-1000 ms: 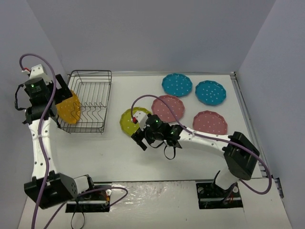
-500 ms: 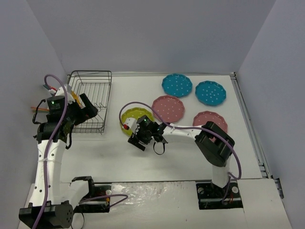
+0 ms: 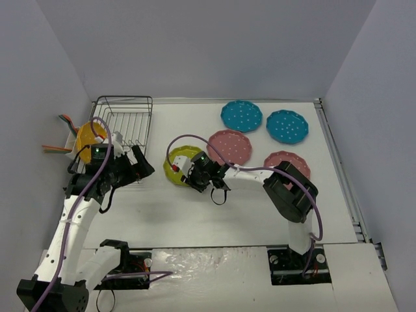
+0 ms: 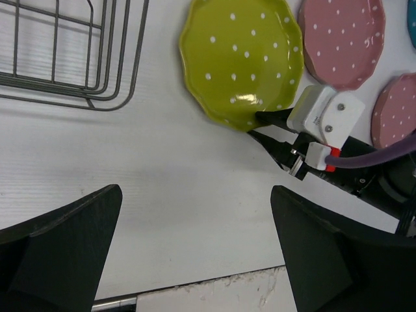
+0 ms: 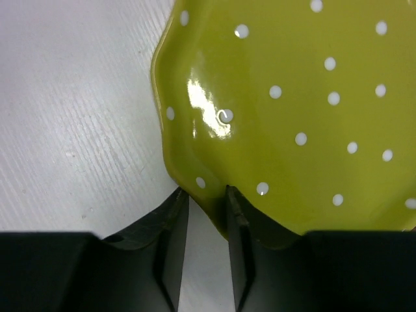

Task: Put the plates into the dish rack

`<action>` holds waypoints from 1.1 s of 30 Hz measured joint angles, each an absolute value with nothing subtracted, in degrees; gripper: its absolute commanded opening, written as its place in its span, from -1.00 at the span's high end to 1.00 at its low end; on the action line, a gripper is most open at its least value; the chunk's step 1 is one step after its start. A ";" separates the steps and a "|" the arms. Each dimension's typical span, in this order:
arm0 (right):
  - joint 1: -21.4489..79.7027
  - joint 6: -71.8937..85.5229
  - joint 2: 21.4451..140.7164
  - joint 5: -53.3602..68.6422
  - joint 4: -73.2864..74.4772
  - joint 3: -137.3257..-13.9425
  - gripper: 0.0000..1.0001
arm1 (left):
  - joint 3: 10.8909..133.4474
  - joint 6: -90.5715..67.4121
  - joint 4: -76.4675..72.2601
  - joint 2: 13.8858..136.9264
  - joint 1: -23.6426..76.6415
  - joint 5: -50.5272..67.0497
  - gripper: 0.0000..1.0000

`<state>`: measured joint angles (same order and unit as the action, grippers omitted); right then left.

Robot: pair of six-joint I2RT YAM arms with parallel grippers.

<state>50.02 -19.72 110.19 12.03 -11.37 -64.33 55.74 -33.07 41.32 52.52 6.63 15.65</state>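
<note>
— While the dish rack (image 3: 123, 133) sits with its long side running toward the back wall, what might go wrong?

— The yellow-green plate (image 3: 179, 162), flat and face up just right of the rack's near corner, could skid away. The right gripper (image 5: 207, 190) has its fingers almost pressed together at the rim; whether it has a hold, I cannot tell. The left gripper (image 4: 195, 192), spread, hovers beside the rack.

Holding the left tool (image 4: 195, 198) pointing down at a slant, fingers (image 4: 65, 234) spread wide. Stretching the right arm (image 3: 257, 177) low and leftward, elbow bent, right tool (image 5: 200, 195) narrowed to a slit.
</note>
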 measured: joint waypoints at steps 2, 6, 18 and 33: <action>50.05 -19.74 109.86 12.66 -13.77 -63.13 1.00 | 55.04 -34.22 41.54 52.64 8.74 15.00 -0.94; 50.26 -18.04 108.32 13.47 -19.03 -59.16 1.00 | 52.72 -37.57 41.06 52.62 12.31 13.58 -0.94; 57.77 -2.35 92.10 12.08 -16.17 -45.18 1.00 | 43.29 -56.00 30.93 55.95 28.46 7.03 -0.94; 57.34 6.56 83.68 8.74 -20.50 -40.90 1.00 | 42.61 -67.50 17.97 68.47 30.50 6.06 -0.94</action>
<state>57.34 6.56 83.68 8.74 -20.50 -40.90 42.61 -67.50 17.97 68.47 30.50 6.06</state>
